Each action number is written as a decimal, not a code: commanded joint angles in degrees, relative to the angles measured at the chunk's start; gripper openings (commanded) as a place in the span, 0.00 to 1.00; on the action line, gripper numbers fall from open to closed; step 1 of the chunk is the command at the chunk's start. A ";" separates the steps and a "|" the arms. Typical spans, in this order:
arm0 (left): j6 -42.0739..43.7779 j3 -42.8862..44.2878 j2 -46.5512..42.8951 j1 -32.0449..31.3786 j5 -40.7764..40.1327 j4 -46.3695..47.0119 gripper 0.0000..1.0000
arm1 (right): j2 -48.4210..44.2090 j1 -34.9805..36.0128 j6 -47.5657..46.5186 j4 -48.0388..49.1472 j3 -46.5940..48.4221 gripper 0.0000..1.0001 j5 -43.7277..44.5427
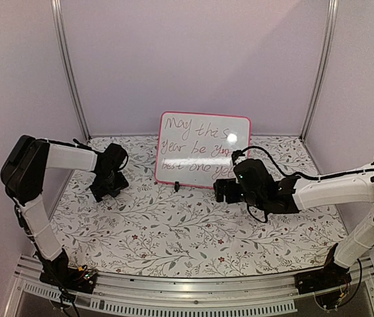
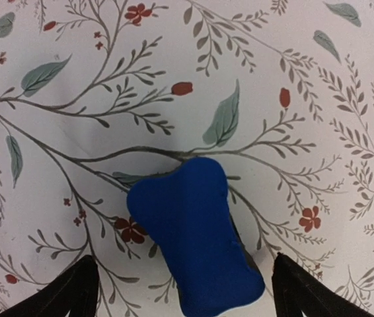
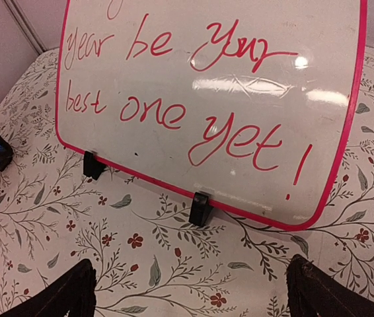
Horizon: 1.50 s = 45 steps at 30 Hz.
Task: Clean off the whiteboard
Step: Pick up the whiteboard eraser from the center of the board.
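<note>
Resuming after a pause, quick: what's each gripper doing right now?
Left gripper: open, fingers either side of the blue eraser, not gripping it.
Right gripper: open, empty, facing the whiteboard.

Lab test booth: blank white panels (image 1: 193,59), aluminium corner posts (image 1: 69,72), floral table cover (image 1: 174,231), rail-mounted arms (image 1: 336,188)

the worktop (image 1: 174,231) is pale all over, printed with grey-green leafy sprigs and small red flowers. the whiteboard (image 1: 202,150) stands on it near the back, propped on two small black feet (image 3: 201,209), with red writing on its face. a blue eraser (image 2: 197,238) lies flat on the print, left of the whiteboard and apart from it.
</note>
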 commanded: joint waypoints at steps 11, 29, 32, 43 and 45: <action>-1.88 -7.21 -6.78 -0.65 -2.11 -0.04 0.84 | -0.51 0.30 1.05 1.60 -0.64 0.99 -0.85; 8.33 -7.21 -7.53 -0.22 -7.93 9.09 0.87 | -0.55 0.30 1.92 1.41 -1.23 0.99 -1.70; 8.79 -6.78 -6.51 0.02 -8.04 10.18 0.84 | -0.79 0.32 2.10 1.43 -1.42 0.99 -1.72; 9.38 -5.49 -3.05 0.74 -6.73 11.25 0.67 | -0.82 0.30 1.78 1.26 -1.01 0.99 -1.36; 9.37 -5.51 -2.71 0.89 -6.63 11.58 0.64 | -0.57 0.30 1.70 1.17 -0.78 0.99 -1.45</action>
